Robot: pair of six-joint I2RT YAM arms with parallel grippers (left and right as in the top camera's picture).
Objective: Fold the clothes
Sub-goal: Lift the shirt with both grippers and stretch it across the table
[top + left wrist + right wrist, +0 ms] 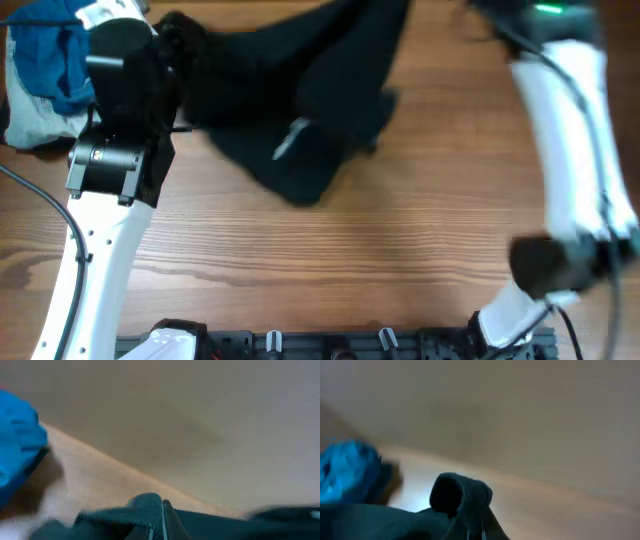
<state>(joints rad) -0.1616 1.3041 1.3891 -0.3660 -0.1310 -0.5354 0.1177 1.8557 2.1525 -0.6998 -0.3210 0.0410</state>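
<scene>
Black garment (300, 90), left hand (162, 521) and right hand (477, 525) clamped on it, fingertips buried in cloth

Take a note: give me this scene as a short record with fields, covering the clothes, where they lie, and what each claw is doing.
surface: wooden table
garment in work: black garment, rumpled, stretched across the far side between the two arms
left claw: shut on the black garment's edge
right claw: shut on bunched black fabric
other clothes: blue and grey pile, far left corner
fold state: not yet folded
</scene>
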